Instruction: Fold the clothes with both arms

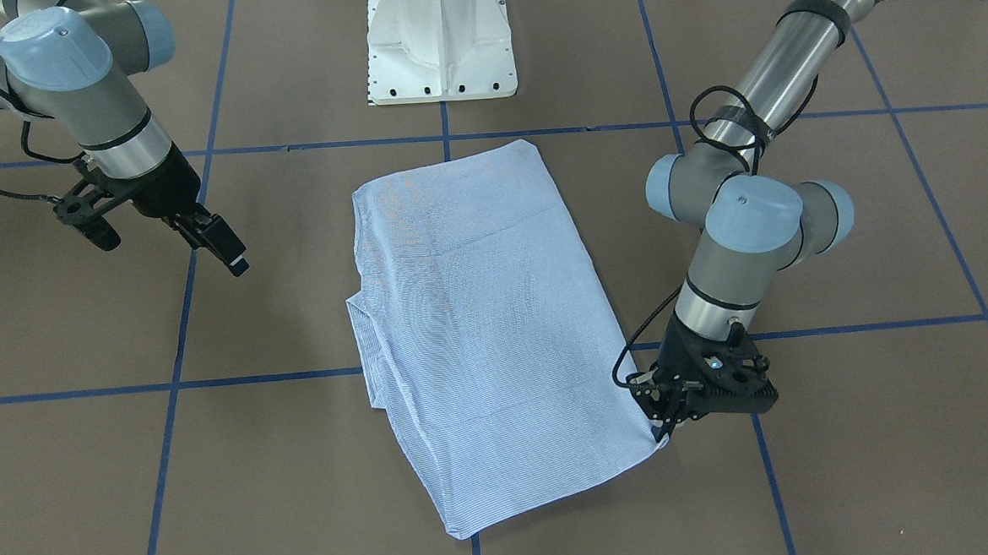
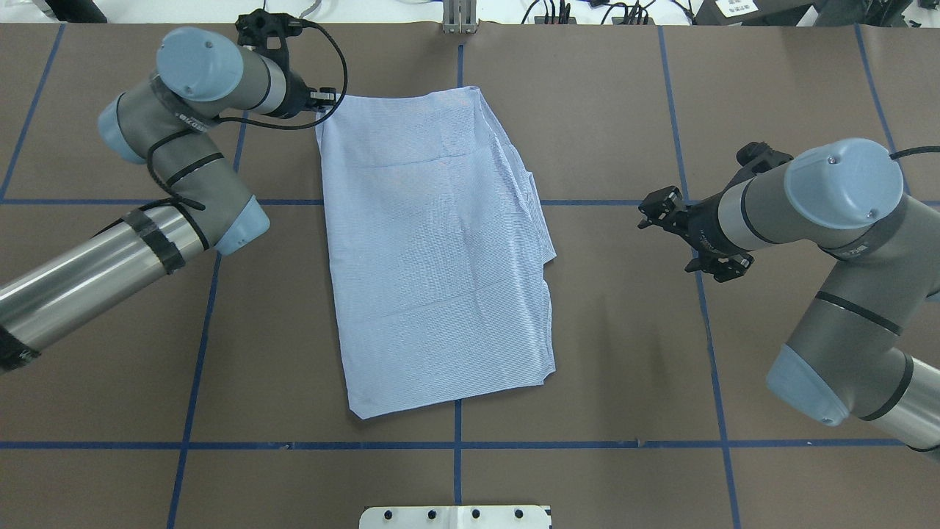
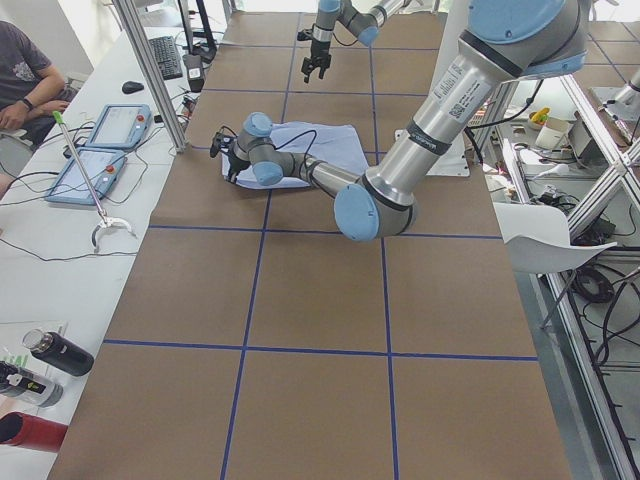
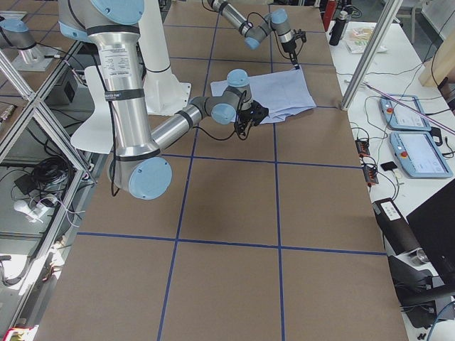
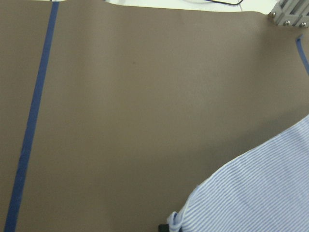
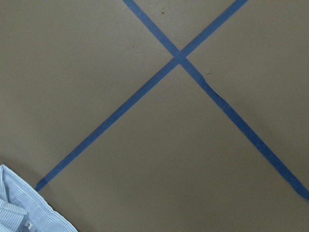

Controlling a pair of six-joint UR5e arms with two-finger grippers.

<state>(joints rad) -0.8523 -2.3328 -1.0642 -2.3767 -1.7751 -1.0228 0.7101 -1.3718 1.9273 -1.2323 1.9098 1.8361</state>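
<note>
At the shirt (image 1: 479, 312)'s far corner, left claw (image 1: 662, 425) pinches fabric; right claw (image 1: 173, 254) gapes wide, well apart.

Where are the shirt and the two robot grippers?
shirt (image 2: 433, 242), overhead view, middle of the cloth.
left gripper (image 1: 662, 429), front-facing view, fingertips at the shirt corner.
right gripper (image 1: 175, 254), front-facing view, gap between open fingers.

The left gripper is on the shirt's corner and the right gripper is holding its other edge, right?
No. The right gripper hangs open beside the shirt, touching nothing, as the overhead view shows. The left gripper is on the shirt's corner.
</note>
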